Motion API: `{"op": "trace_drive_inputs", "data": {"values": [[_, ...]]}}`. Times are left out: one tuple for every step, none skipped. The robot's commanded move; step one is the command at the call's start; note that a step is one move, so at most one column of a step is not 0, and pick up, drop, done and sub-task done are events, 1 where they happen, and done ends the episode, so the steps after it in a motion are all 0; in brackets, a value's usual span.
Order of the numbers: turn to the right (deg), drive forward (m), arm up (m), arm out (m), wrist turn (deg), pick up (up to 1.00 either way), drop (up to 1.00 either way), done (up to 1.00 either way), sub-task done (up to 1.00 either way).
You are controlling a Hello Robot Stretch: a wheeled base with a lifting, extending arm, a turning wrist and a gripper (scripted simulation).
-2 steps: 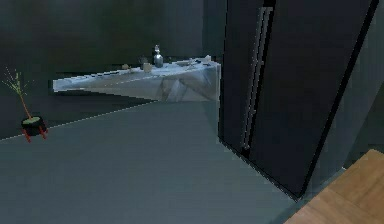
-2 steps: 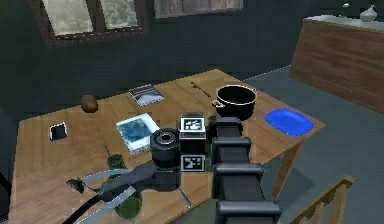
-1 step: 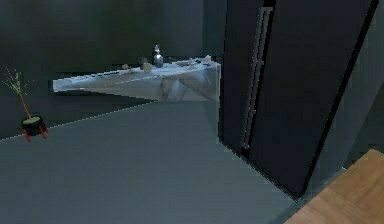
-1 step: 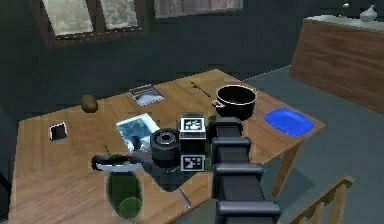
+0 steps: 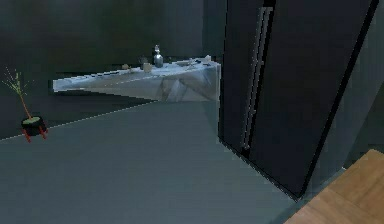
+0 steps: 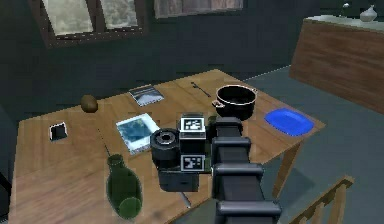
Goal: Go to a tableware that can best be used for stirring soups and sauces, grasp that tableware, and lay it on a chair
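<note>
In the arm side view a wooden table (image 6: 70,165) carries several things. A thin dark utensil-like thing (image 6: 204,91) lies just left of a black pot (image 6: 237,97); its shape is too small to name. My arm (image 6: 243,185) rises from the bottom edge over the table, with two white marker squares (image 6: 192,126) at its end. The gripper (image 6: 155,150) stands left of them, above the tabletop beside a pale blue-grey book (image 6: 133,130). I cannot tell whether it holds anything. A wooden chair back (image 6: 322,203) shows at the bottom right.
On the table also stand a green bottle (image 6: 122,190), a blue plate (image 6: 289,122), a second book (image 6: 148,96), a phone (image 6: 58,131) and a brown round thing (image 6: 90,102). The forward view has a grey counter (image 5: 120,82), a black fridge (image 5: 290,80) and a potted plant (image 5: 33,122).
</note>
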Motion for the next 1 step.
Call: {"op": "trace_drive_inputs", "data": {"values": [[0.0, 0.0, 0.0, 0.0, 6.0, 0.0, 0.0, 0.0, 0.0]]}}
